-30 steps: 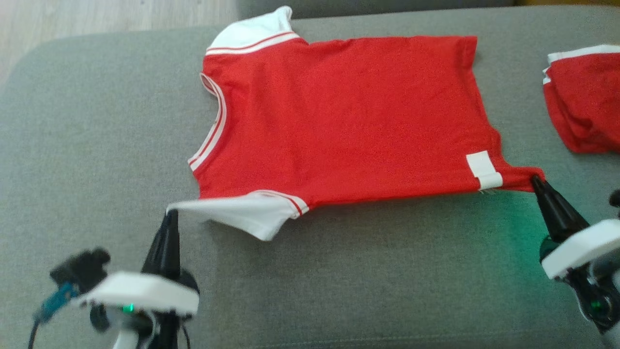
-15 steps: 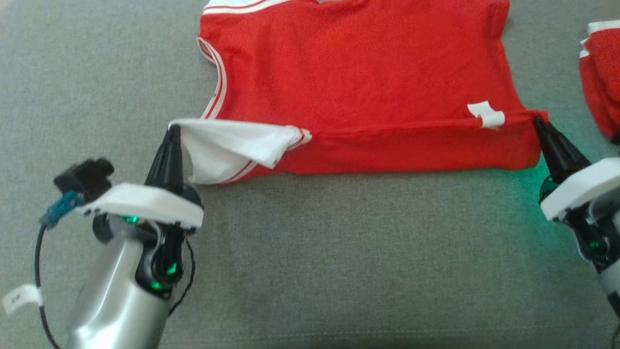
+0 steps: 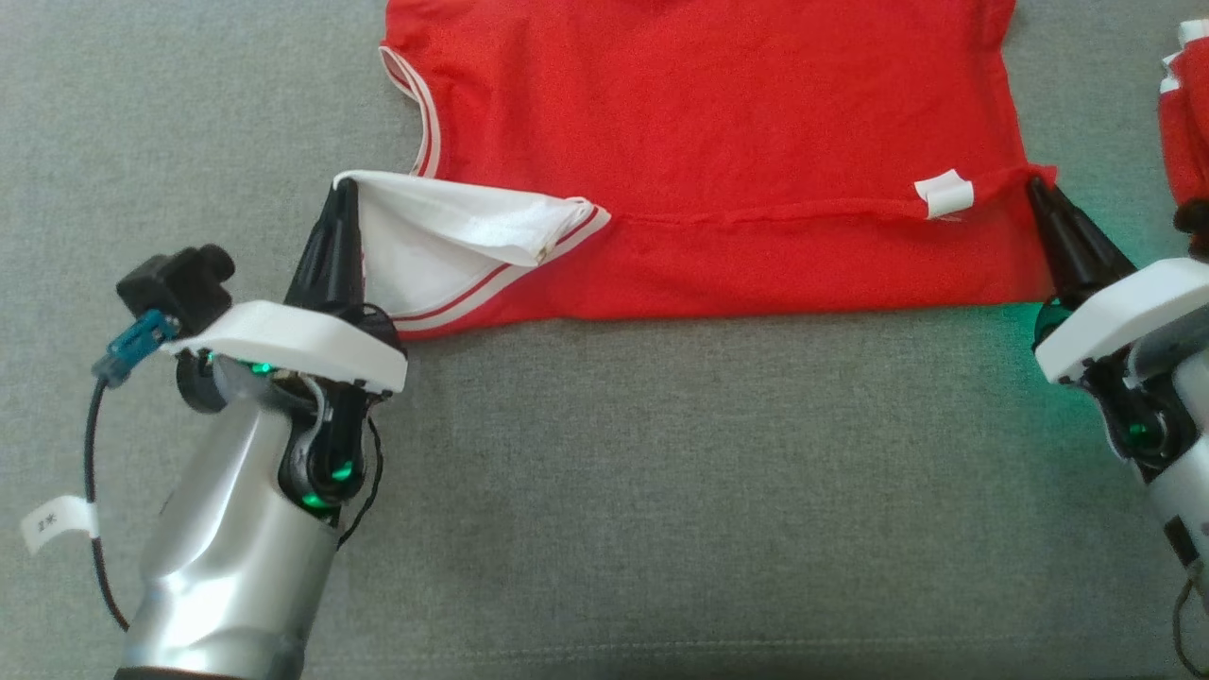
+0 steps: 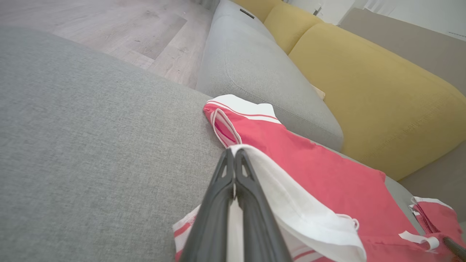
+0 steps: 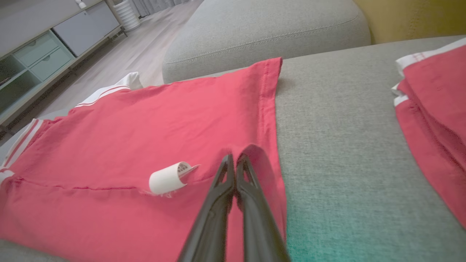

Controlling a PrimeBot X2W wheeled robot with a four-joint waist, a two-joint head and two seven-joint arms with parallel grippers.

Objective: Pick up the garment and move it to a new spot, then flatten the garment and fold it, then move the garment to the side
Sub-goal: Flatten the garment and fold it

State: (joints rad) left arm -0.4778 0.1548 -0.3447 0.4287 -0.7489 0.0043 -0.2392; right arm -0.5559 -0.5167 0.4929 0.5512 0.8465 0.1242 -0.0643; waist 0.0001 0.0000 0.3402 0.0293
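The left gripper (image 3: 342,192), at the left of the head view, is clamped shut on the edge of the white sleeve (image 3: 453,227). The right gripper (image 3: 1034,186), near the right edge, is pinched shut on the hem corner of the red T-shirt (image 3: 699,113).

The T-shirt lies across the upper middle of that view on the grey sofa seat (image 3: 661,472). Its near long edge is raised and turned back, so a strip of the underside shows below a seam line running between the two grippers.

I judge this to be the fold step: the shirt is spread flat and a first lengthwise fold is in hand. The next move seems to call for both grippers opening and leaving the folded edge where it is.

The shirt is a thin, soft knit that drapes limply from the fingertips. The sleeve and collar (image 3: 427,132) carry red-and-white striped trim. A small white label (image 3: 945,196) curls up beside the right gripper. The seat is coarse woven cloth, flat and firm. Another red garment (image 3: 1185,123) lies at the right edge.
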